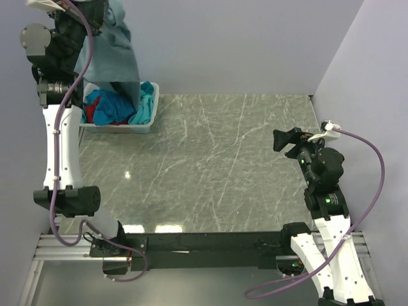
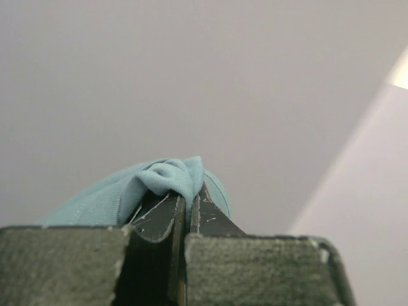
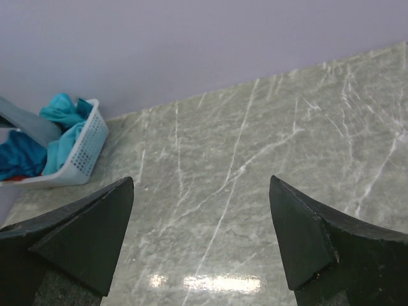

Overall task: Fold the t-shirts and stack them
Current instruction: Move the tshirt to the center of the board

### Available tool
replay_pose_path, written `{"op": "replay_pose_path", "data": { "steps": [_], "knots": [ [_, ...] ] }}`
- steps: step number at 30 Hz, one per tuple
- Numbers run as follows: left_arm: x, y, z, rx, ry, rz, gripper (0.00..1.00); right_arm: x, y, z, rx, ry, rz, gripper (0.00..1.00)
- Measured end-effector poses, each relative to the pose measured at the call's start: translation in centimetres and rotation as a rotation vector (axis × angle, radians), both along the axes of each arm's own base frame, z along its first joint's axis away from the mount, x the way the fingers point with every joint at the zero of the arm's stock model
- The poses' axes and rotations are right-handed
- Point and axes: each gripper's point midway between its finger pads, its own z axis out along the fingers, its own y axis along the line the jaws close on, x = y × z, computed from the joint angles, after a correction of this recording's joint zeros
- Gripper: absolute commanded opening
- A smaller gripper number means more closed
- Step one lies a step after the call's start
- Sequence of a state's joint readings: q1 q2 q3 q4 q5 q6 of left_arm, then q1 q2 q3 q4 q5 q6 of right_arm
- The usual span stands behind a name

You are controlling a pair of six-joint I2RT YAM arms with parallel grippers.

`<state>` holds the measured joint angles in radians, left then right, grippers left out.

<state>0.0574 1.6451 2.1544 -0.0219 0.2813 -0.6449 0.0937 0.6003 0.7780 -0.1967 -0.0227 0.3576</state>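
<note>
Marble counter, far left corner: left claw pinches a limp, light shirt; right claw, released, should take its hem.

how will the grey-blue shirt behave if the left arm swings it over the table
Probably floppy: the grey-blue shirt hangs in long folds from the left gripper down to the basket. It seems light: a small pinch carries it. Likely to sway and trail, and might slip, as only a bunched edge is clamped.
</note>
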Motion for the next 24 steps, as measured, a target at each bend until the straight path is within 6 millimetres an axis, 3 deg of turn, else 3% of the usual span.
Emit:
{"op": "replay_pose_path", "data": {
  "steps": [3,8,10,16,20,22,24],
  "knots": [
    [-3.9,-3.7,2.4,0.015,-0.093,-0.150,0.01,-0.2,0.3,0.7,0.003,-0.030,0.020,0.92],
    [-11.5,-13.5,4.5,0.052,-0.207,-0.430,0.01,-0.8,0.7,1.4,0.007,-0.068,0.045,0.92],
    [-14.2,-16.6,5.1,0.065,-0.251,-0.532,0.01,-1.0,0.7,1.6,0.008,-0.081,0.046,0.92],
    [-19.6,-21.1,7.5,0.067,-0.356,-0.716,0.01,-1.9,-0.1,2.8,0.021,-0.133,0.003,0.92],
    [-21.0,-22.4,7.0,0.070,-0.377,-0.762,0.01,-2.2,-1.6,2.7,0.033,-0.132,-0.082,0.92],
    [-20.0,-22.5,4.7,0.073,-0.324,-0.733,0.01,-2.4,-2.3,2.4,0.037,-0.119,-0.121,0.92],
    [-17.8,-22.3,0.9,0.063,-0.230,-0.657,0.01,-2.4,-2.7,1.9,0.038,-0.100,-0.147,0.93]
  ]
}}
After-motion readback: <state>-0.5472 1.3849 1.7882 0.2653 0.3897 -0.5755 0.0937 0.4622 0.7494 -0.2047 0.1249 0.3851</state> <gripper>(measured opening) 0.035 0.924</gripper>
